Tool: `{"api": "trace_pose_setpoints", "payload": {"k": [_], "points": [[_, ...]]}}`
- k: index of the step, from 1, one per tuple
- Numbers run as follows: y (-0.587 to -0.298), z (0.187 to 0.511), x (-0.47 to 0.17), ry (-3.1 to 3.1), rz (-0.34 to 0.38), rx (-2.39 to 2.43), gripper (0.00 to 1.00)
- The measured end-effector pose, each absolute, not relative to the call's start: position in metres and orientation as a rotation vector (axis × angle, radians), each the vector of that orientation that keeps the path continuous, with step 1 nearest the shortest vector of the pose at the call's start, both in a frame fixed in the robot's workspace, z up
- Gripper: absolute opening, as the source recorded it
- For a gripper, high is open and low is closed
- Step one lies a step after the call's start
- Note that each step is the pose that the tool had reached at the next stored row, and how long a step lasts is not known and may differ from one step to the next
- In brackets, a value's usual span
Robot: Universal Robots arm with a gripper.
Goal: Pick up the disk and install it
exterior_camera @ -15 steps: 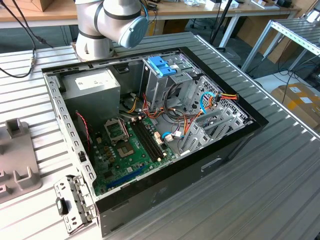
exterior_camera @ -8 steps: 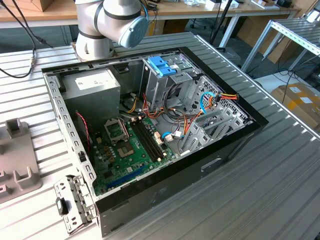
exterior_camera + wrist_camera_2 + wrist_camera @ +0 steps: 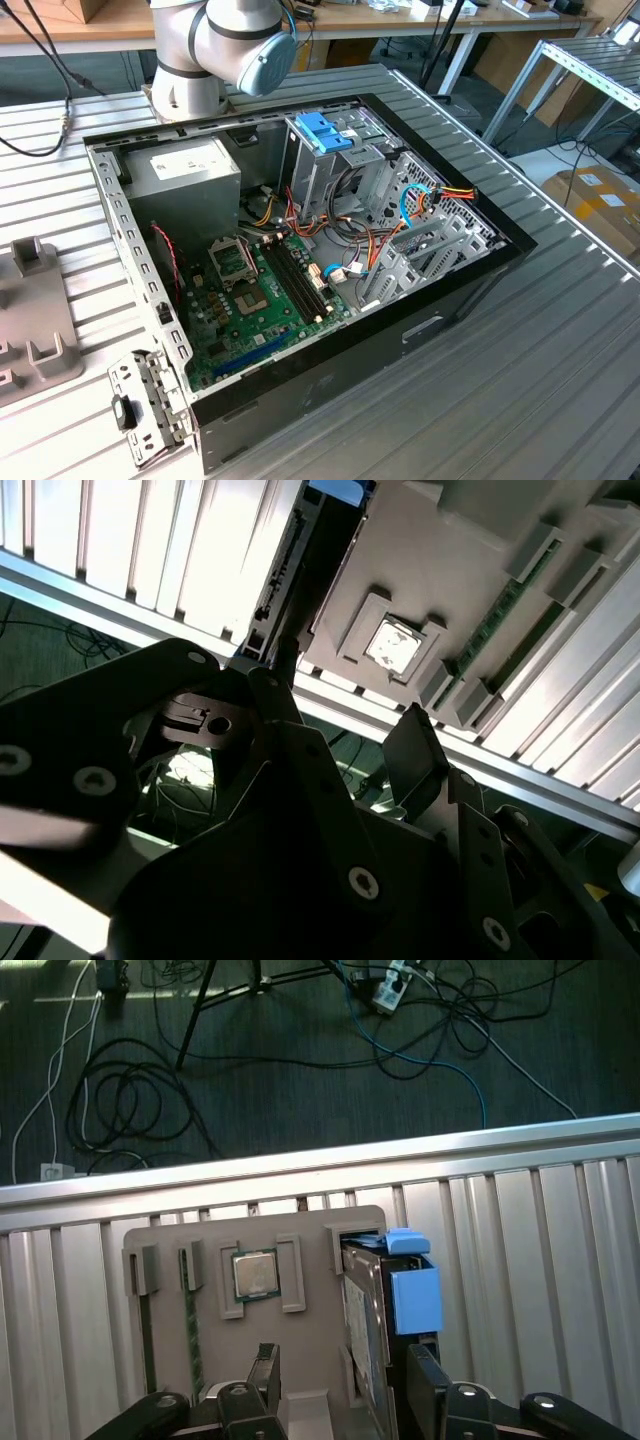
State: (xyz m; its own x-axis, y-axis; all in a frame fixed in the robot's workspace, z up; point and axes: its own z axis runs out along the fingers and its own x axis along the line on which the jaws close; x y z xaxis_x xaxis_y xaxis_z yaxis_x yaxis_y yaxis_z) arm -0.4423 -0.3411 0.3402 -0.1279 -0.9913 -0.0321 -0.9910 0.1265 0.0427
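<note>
Near the rail of the slatted metal table (image 3: 520,1260), first wrist view: grey holder tray (image 3: 310,1225) lies flat on the slats, w/ dark floor and loose cables (image 3: 120,1100) beyond the rail. Task item, the disk (image 3: 400,1300), stands on its long edge in the tray's end slot, silver body w/ blue carrier on the side away from the processor chip (image 3: 256,1275). Second wrist view shows the disk (image 3: 305,570) edge-on. Chip sits in a square recess; memory sticks (image 3: 190,1330) sit in narrow slots further along. Over the disk end of the tray hangs the gripper (image 3: 340,1355): fingers (image 3: 262,1365) apart, one on the chip side, the other by the blue carrier, nothing held. No contact w/ disk visible. Second wrist view agrees, gripper (image 3: 335,705) spread above the tray. Exterior view: arm (image 3: 220,45) base at upper left of frame; open PC case (image 3: 400,340) at centre, motherboard exposed; blue bracket (image 3: 325,130) atop drive cage, upper centre.
</note>
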Motion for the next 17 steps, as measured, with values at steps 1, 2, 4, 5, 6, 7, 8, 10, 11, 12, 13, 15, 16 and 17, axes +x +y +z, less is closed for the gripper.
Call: {"api": "trace_pose_setpoints", "payload": {"k": [1, 2, 4, 5, 6, 7, 8, 10, 11, 12, 13, 15, 16, 17], "points": [[-0.341, 0.340, -0.442, -2.355, -0.084, 2.072, 0.62], [-0.341, 0.339, -0.442, -2.355, -0.084, 2.072, 0.62], [-0.341, 0.339, -0.442, -2.355, -0.084, 2.072, 0.62], [-0.340, 0.339, -0.442, -2.355, -0.084, 2.072, 0.62], [-0.340, 0.338, -0.442, -2.355, -0.084, 2.072, 0.62], [-0.339, 0.338, -0.442, -2.355, -0.084, 2.072, 0.62], [-0.338, 0.338, -0.442, -2.355, -0.084, 2.072, 0.62], [-0.334, 0.338, -0.442, -2.355, -0.084, 2.072, 0.62], [-0.333, 0.338, -0.442, -2.355, -0.084, 2.072, 0.62], [-0.332, 0.338, -0.442, -2.354, -0.084, 2.073, 0.62], [-0.331, 0.337, -0.442, -2.353, -0.084, 2.074, 0.62], [-0.328, 0.337, -0.442, -2.347, -0.084, 2.081, 0.62], [-0.326, 0.336, -0.442, -2.342, -0.084, 2.086, 0.62], [-0.325, 0.336, -0.442, -2.337, -0.084, 2.091, 0.62]]}}
